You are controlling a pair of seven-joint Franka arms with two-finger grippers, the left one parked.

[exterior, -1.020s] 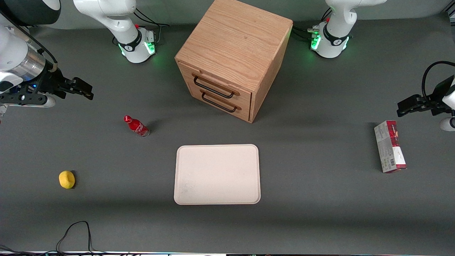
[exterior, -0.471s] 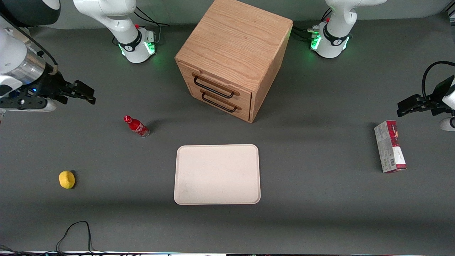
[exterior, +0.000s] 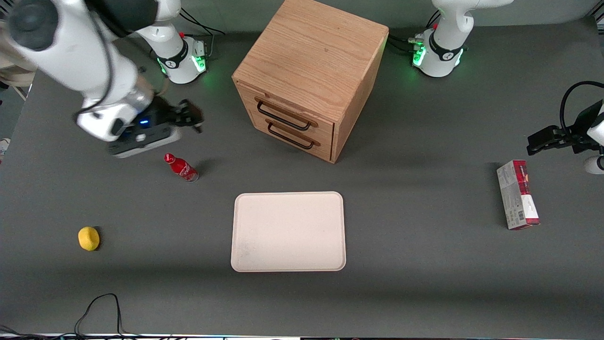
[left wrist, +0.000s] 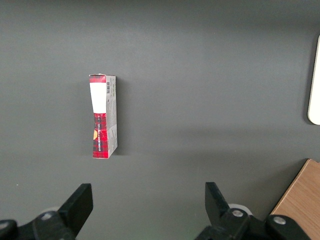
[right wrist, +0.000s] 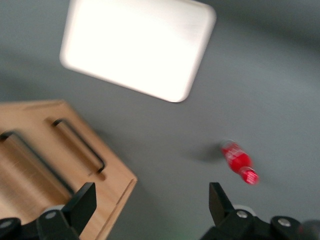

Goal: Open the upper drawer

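Note:
The wooden cabinet (exterior: 314, 56) stands at the back middle of the table, both drawers shut. The upper drawer (exterior: 289, 109) has a thin black wire handle (exterior: 283, 116), and the lower drawer (exterior: 293, 133) sits just beneath it. My right gripper (exterior: 192, 117) is open and empty. It hovers above the table toward the working arm's end, about a cabinet's width from the drawer fronts and roughly level with them. In the right wrist view the open gripper (right wrist: 150, 200) points at bare table beside the cabinet's corner. The upper drawer's handle (right wrist: 30, 160) and the lower drawer's handle (right wrist: 80, 145) show there.
A red bottle (exterior: 180, 167) (right wrist: 239, 162) lies on the table just nearer the camera than my gripper. A cream tray (exterior: 288, 231) (right wrist: 137, 45) lies in front of the cabinet. A yellow lemon (exterior: 88, 238) lies near the working arm's end. A red and white box (exterior: 517, 194) (left wrist: 103, 116) lies toward the parked arm's end.
My right arm has swung in from the table's end toward the cabinet, mostly in the last half second. The gripper has stayed open. The drawers have not moved.

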